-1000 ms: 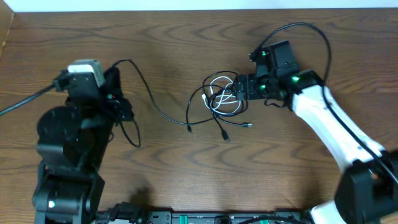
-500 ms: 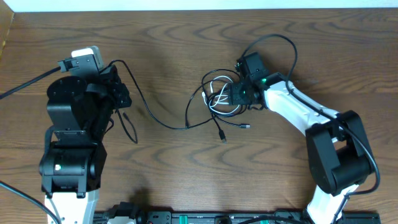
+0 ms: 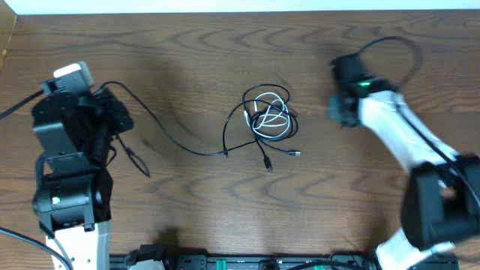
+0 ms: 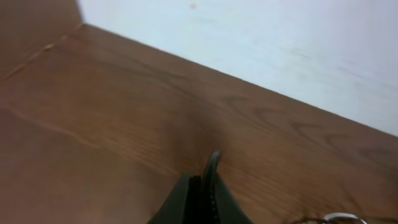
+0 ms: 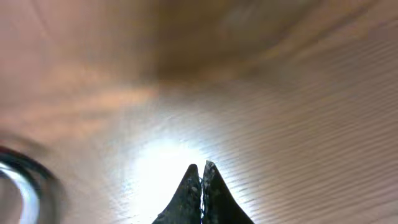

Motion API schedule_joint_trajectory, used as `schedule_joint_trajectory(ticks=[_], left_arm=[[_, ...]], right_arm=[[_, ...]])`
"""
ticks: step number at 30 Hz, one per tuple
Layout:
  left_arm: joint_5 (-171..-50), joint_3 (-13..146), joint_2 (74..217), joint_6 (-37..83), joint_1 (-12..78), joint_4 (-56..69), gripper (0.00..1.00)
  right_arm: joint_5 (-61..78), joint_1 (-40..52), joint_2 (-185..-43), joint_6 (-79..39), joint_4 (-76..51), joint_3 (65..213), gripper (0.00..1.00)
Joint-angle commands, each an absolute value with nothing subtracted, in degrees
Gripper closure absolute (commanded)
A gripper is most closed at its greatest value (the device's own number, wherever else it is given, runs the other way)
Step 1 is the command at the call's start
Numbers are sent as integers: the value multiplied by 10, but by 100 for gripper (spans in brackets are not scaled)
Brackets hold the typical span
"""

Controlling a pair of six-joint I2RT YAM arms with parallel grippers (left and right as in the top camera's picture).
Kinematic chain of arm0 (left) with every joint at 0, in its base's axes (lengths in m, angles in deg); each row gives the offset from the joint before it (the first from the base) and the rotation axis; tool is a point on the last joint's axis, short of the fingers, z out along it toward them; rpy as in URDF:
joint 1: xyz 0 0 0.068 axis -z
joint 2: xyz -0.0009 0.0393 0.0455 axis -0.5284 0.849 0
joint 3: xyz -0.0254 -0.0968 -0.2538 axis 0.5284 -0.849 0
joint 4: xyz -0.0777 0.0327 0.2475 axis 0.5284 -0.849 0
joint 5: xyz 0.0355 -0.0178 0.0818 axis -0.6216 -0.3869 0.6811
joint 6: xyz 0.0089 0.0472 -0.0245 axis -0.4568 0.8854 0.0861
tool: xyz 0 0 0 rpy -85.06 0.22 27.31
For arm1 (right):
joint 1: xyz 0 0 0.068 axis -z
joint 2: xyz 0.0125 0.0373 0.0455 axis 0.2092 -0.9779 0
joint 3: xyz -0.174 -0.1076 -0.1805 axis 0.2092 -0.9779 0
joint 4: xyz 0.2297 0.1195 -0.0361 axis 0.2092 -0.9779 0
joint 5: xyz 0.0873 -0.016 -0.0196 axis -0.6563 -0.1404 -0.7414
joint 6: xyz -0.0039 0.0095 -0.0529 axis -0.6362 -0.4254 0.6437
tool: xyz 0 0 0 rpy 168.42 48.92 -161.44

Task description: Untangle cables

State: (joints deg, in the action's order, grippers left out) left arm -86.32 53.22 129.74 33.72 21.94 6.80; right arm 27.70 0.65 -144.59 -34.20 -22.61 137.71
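**Black cable stretched left, tangle mid-table**

Near the table's (image 3: pixel 187 45) left edge, the left gripper (image 3: pixel 116 120) pinched the black cable (image 3: pixel 199 152), probably to tension it away from the mid-table tangle holding the white cable (image 3: pixel 270 120). The right gripper (image 3: pixel 334 112) hung pressed together and empty toward the right edge. The overhead showed the pinch; the left wrist view showed it too, with part of the tangle at lower right.
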Motion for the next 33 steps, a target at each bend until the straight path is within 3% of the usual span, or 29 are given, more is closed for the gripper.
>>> schedule_joint_trajectory(ticks=[1,3,6,10,14,19,21,23,25,26,27,33], left_arm=[[-891,541,1300,332,200,67,93],[-911,541,1303,331,200,67,93],[-939,541,1311,332,200,67,93],[-946,541,1332,332,200,67,92],[-946,541,1347,332,200,67,93],[-944,541,1356,332,200,79,92],[-944,541,1356,332,200,84,93],[-944,541,1356,332,200,87,93],[-942,541,1356,332,200,89,92],[-942,541,1356,332,200,89,93],[-942,541,1356,332,200,91,93],[-922,541,1356,332,199,97,92]], right_arm=[[120,33,-1395,-301,-189,1395,85],[12,29,-1393,-219,-162,1395,63],[-46,8,-1399,-111,-159,1395,47],[-29,-44,-1416,31,-167,1389,39],[50,-86,-1442,45,-164,1388,26],[66,-117,-1482,65,-147,1388,21],[81,-124,-1498,63,-134,1388,29],[123,-131,-1515,38,-117,1388,50],[199,-135,-1524,-26,-108,1388,84],[238,-134,-1525,-63,-109,1388,95],[282,-132,-1525,-104,-118,1389,99],[413,-62,-1470,-261,-214,1392,99]])
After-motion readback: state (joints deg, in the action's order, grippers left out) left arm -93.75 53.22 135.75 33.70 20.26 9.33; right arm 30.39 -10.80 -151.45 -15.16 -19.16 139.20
